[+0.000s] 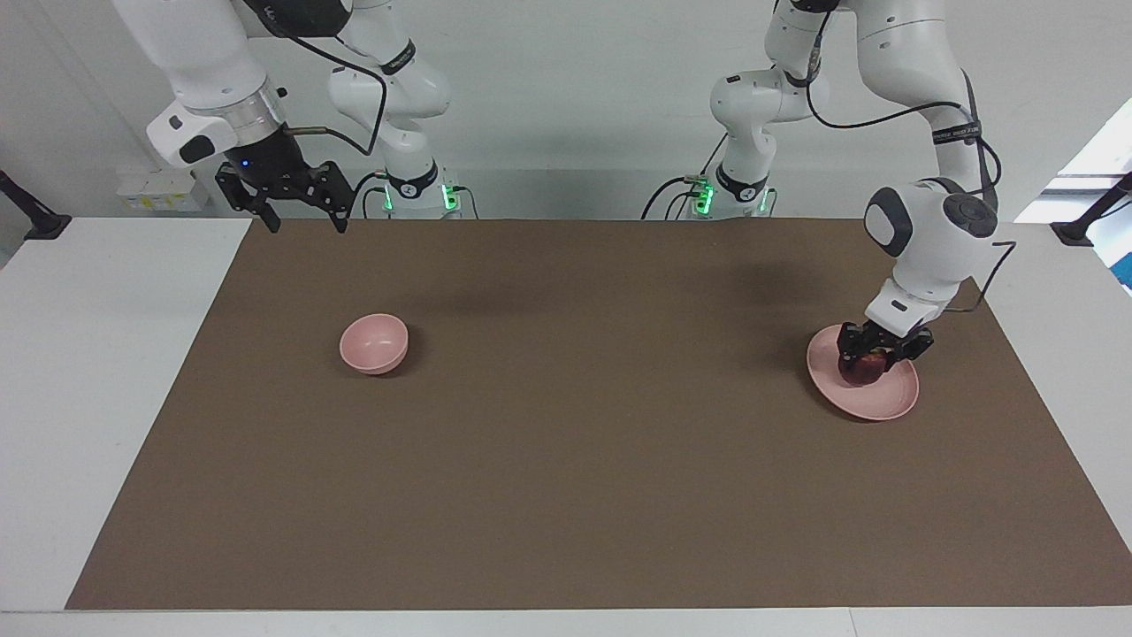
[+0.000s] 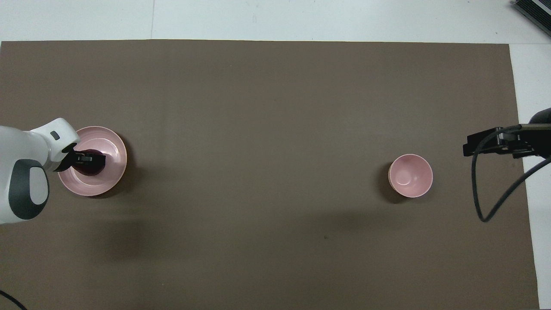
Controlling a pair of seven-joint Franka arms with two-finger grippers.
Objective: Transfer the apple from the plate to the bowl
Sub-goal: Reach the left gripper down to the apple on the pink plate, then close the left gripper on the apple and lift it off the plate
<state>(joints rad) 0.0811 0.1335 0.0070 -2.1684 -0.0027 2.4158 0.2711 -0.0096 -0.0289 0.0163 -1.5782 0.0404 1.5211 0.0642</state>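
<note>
The dark red apple (image 1: 864,370) sits on the pale pink plate (image 1: 889,402) toward the left arm's end of the table. My left gripper (image 1: 875,358) is down on the plate with its fingers at the apple's sides, closing on it. In the overhead view the left gripper (image 2: 89,160) covers much of the apple (image 2: 91,169) on the plate (image 2: 112,146). The small pink bowl (image 1: 374,342) stands empty toward the right arm's end and also shows in the overhead view (image 2: 410,175). My right gripper (image 1: 301,221) waits open and raised over the mat's edge by the robots; it shows in the overhead view (image 2: 490,145) too.
A brown mat (image 1: 566,460) covers most of the white table (image 1: 97,354). The plate and the bowl stand far apart on it, with bare mat between them. A black cable (image 2: 495,193) hangs from the right arm.
</note>
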